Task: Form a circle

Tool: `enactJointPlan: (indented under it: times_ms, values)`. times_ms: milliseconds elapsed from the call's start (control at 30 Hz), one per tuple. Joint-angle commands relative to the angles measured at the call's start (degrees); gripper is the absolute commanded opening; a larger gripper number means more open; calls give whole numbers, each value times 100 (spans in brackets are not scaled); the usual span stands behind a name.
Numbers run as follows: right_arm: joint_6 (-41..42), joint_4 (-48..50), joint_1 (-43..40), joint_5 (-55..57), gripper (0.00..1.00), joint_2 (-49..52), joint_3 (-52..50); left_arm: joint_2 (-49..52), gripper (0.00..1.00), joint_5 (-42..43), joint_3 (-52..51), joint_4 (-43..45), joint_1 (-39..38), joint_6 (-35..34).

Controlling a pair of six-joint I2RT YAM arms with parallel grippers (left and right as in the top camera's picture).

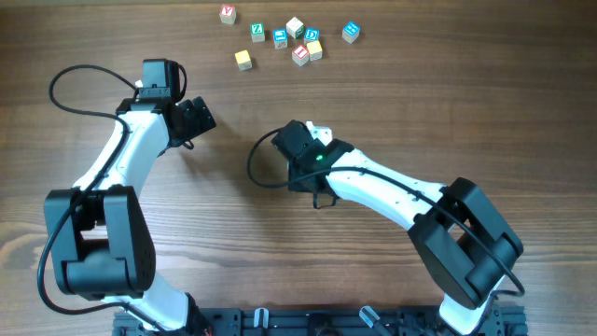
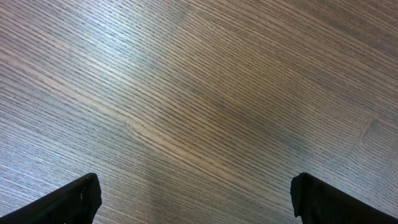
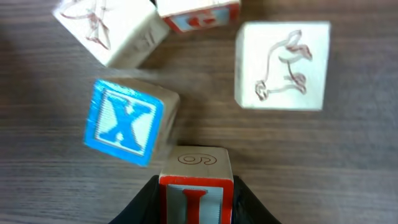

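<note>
The right gripper (image 3: 196,208) pinches the red "I" cube (image 3: 195,186) by its flat sides; light, stiff, smooth wood probably slips easily; the left gripper (image 2: 196,202) stands wide

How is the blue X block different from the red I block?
The blue X block lies crooked and free on the table; the red I block sits straight in the right gripper. The X block's letter is blue, the I block's red. Both are wooden cubes.

Two pincers (image 2: 196,190), two arms (image 1: 373,187), about fourteen letter cubes (image 1: 295,27), one wooden table (image 1: 420,84)
</note>
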Motion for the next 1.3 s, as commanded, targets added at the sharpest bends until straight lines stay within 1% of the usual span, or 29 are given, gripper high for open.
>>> enactJointPlan:
  times_ms: [0, 100, 167, 200, 333, 467, 533, 733, 933, 1000, 1067, 1100, 1133, 1200, 1267]
  values:
    - [-229, 33, 4, 374, 26, 33, -46, -90, 100, -55, 46, 2, 26, -52]
    - [-229, 22, -22, 378, 32, 33, -46, -90, 100, -55, 46, 2, 26, -52]
    - [-227, 15, -20, 378, 44, 33, -46, -90, 100, -55, 46, 2, 26, -52]
    - [-227, 15, -20, 378, 47, 33, -46, -90, 100, -55, 46, 2, 26, -52]
    - [-227, -9, -20, 352, 46, 33, -46, -90, 100, -55, 46, 2, 26, -52]
    - [-225, -79, -20, 184, 29, 33, -46, -90, 100, -55, 46, 2, 26, -52]
    - [-212, -74, -20, 188, 26, 33, -46, -90, 100, -55, 46, 2, 26, -52]
    - [-225, 20, -26, 492, 25, 33, -46, -90, 100, -57, 46, 2, 26, -52]
    - [-227, 116, -26, 599, 27, 76, -46, -90, 100, -55, 46, 2, 26, -52]
    - [-229, 184, -26, 595, 33, 90, -48, -90, 100, -55, 46, 2, 26, -52]
    - [-229, 190, -26, 592, 44, 90, -48, -90, 100, -55, 46, 2, 26, -52]
    - [-225, 164, -26, 579, 45, 90, -48, -90, 100, -55, 46, 2, 26, -52]
    - [-229, 133, -26, 525, 45, 90, -48, -90, 100, -55, 46, 2, 26, -52]
    - [-227, 59, -26, 398, 39, 90, -48, -90, 100, -55, 46, 2, 26, -52]
    - [-225, 55, -24, 396, 29, 90, -48, -90, 100, -55, 46, 2, 26, -52]
